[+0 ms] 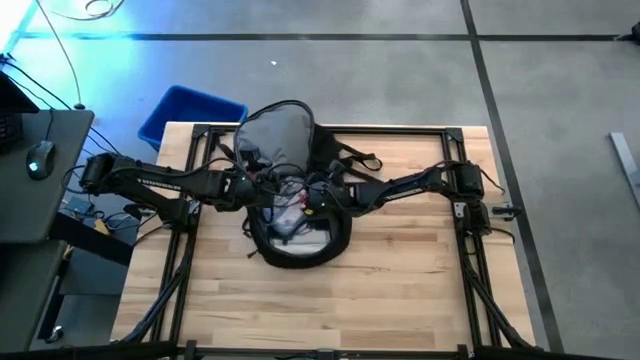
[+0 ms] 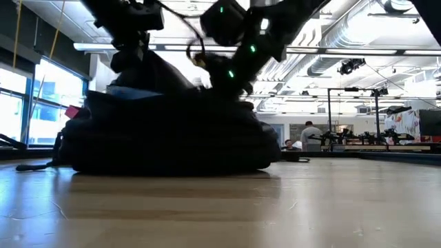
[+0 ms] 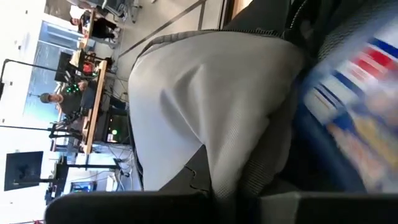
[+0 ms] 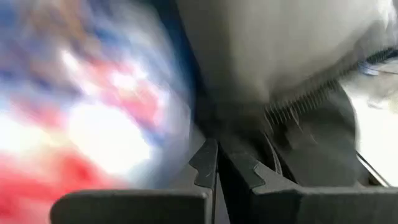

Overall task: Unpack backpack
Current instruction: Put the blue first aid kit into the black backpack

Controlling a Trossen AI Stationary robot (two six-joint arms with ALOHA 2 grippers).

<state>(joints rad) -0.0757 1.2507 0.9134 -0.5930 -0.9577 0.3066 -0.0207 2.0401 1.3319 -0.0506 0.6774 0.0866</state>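
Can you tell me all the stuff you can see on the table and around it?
backpack: one, black with grey lining, open, middle of the table
table: one, light wood, under the backpack
bin: one, blue, on the floor beyond the table's far left corner
computer mouse: one, dark, on the desk at the left
left gripper: one, dark, shut, at the backpack's opening
right gripper: one, dark, shut, at the backpack's opening
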